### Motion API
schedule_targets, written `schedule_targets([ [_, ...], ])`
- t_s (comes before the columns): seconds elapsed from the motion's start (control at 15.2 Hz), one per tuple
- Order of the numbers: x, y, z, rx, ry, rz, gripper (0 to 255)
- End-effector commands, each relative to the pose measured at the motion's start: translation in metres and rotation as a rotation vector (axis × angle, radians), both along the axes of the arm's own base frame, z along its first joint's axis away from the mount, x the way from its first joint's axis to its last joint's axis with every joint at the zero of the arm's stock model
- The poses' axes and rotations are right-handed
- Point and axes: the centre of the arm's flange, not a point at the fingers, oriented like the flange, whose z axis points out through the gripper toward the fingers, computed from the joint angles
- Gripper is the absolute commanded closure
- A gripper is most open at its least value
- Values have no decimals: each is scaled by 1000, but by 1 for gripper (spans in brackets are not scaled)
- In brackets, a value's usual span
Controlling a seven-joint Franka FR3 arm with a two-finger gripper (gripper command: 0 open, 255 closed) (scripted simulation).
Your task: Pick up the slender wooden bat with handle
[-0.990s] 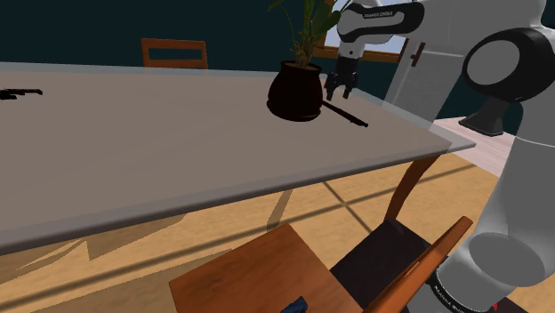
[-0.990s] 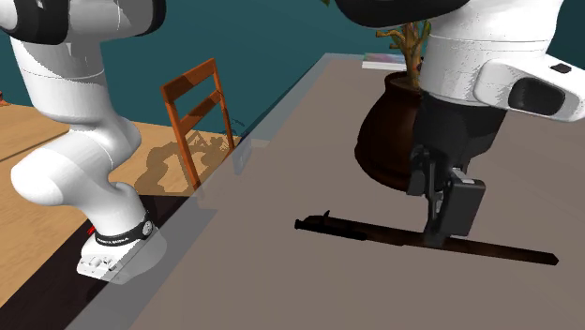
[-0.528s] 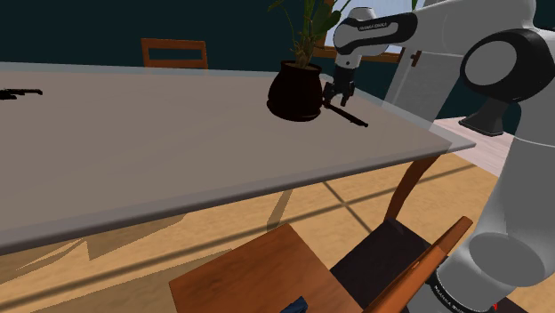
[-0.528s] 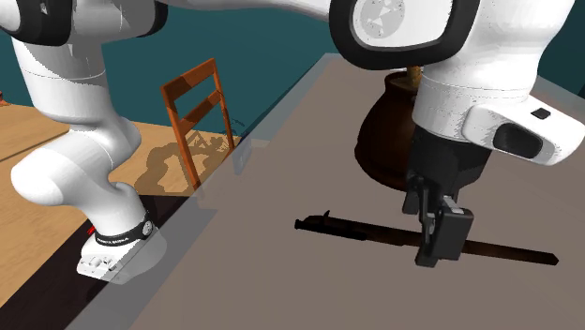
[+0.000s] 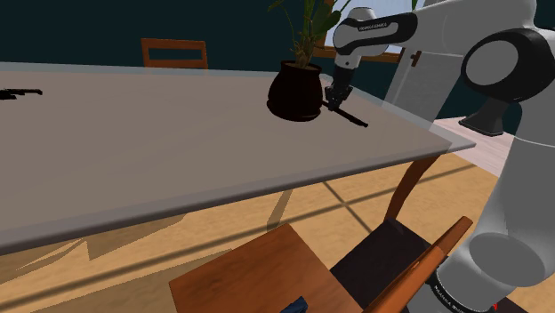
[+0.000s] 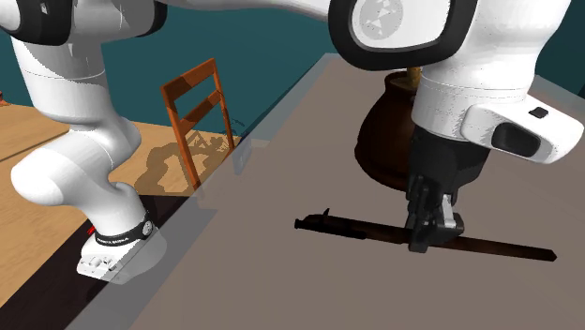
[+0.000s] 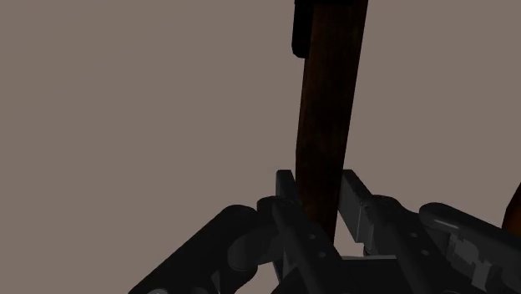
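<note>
- Gripping the slender dark-brown bat [image 6: 361,230] part-way along its shaft, the black gripper [image 6: 424,246] stands low over the grey table [image 6: 234,281], with the dark plant pot [image 6: 380,141] just behind it in the second exterior view.
- You can read the grasp best from the wrist view. The two fingers [image 7: 288,196] press against either side of the shaft with no gap showing, so the claw looks clamped on the bat rather than merely straddling it.
- You will find the bat itself lying flat on the tabletop, close to the table's edge nearest the stand. One end points toward that edge and the other runs off past the pot.
- Judged from how things lie, you have the reach, the descent and the squeeze behind you. That is most of the job.
- What remains is the lift. In the second exterior view the bat rests on the surface along its whole length with no space beneath it, so the pick-up cannot yet be counted as done.
- You should expect a long, thin load. If the hold sits off the balance point, one end may dip as the bat leaves the table.
- Keep the pot in mind as well. It sits near the hand in the shoulder view, and a straight upward pull looks the safest way clear of it.
</note>
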Motion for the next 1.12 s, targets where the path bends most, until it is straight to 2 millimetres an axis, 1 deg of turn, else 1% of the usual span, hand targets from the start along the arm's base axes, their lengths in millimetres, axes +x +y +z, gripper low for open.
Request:
schedule_targets([
  [0.0, -1, -2, -3, 0, 7, -3, 255],
  [0.13, 0, -3, -4, 0, 7, -3, 255],
  [1.06, 0, -3, 70, 0, 7, -3, 255],
])
